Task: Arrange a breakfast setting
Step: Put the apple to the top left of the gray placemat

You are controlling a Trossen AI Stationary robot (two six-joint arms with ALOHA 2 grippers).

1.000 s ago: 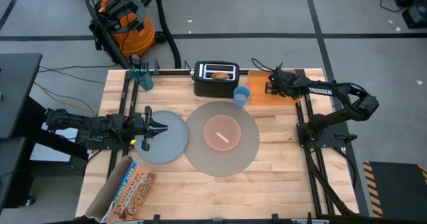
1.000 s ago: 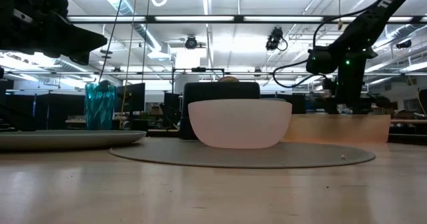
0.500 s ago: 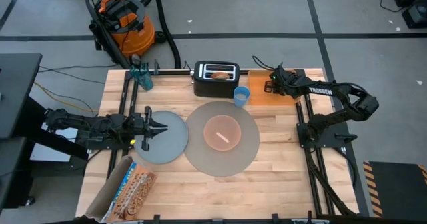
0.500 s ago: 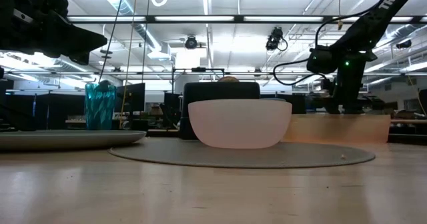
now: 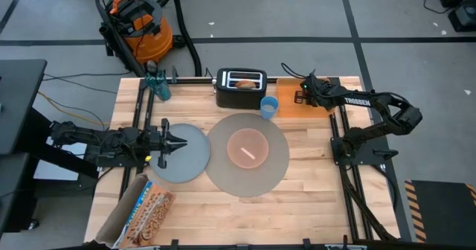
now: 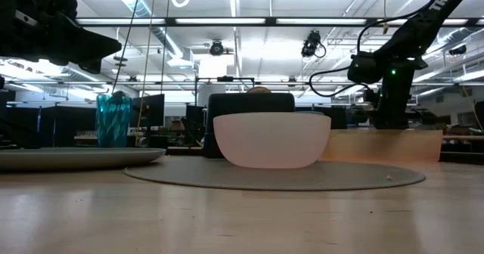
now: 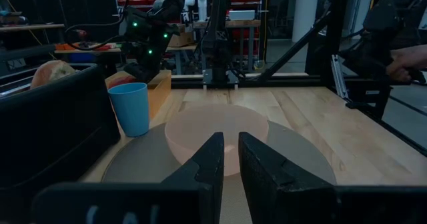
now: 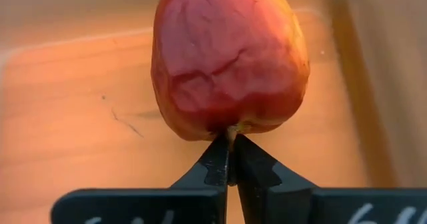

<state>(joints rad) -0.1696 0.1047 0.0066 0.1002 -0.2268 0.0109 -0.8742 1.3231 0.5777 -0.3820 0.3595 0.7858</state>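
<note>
- Right gripper (image 8: 228, 159) over the orange tray (image 5: 288, 106) at the table's far right corner. Its fingers have snapped together within the last second; a second ago they stood well apart.
- Right wrist view: fingertips (image 8: 219, 163) meet at the stem end of the apple (image 8: 230, 59). They look clenched on the stem, or just under it, rather than around the fruit's body. Apple sits on the tray; no lift visible yet.
- Judgement: a stem pinch is a thin hold. Apple could swing or drop on lift; whether the stem is truly caught cannot be confirmed from here.
- Arm position in the high view is nearly unchanged over the second; only the fingers moved.
- Left gripper (image 7: 227, 159) waits over the plate (image 5: 181, 152) at the left, fingers nearly closed with a narrow gap, holding nothing, unchanged.
- Setting so far: mat (image 5: 248, 153) centre, bowl (image 5: 247, 146) on it. Cup (image 5: 269, 106) just off the mat's far edge, beside the toaster (image 5: 241, 87). Bagel (image 5: 243, 83) still in the toaster.
- Meaning: the apple pick has started; the apple, bagel and probably the cup remain to be placed.
</note>
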